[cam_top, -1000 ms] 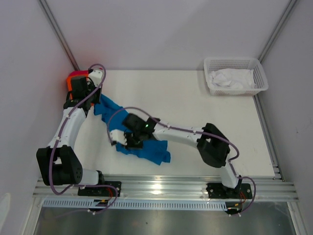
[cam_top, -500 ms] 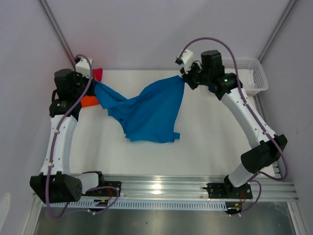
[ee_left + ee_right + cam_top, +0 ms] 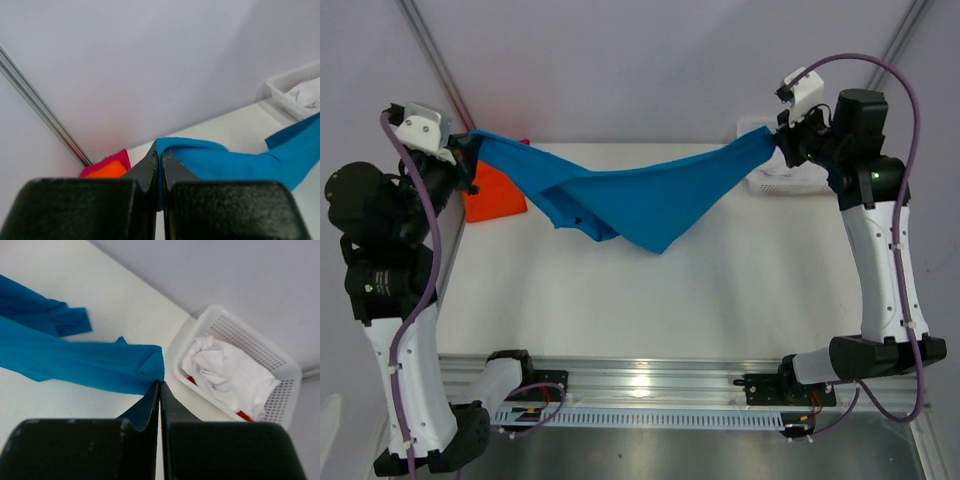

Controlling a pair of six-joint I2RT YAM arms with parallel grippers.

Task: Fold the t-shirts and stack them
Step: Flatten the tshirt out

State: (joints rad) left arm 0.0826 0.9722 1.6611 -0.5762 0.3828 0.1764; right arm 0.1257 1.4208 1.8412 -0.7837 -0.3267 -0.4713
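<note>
At the bottom centre of the frame, the two black fingers of the right gripper are pressed together on a corner of a bright blue soft cloth t-shirt. The shirt stretches from them in a long band to the left edge, seen against a white table top, and another part of it shows in the upper left. In the right half, just beyond the pinched corner, sits a white plastic lattice basket holding a crumpled white cloth with a sliver of something red under it, and a pale grey wall fills the upper right.
</note>
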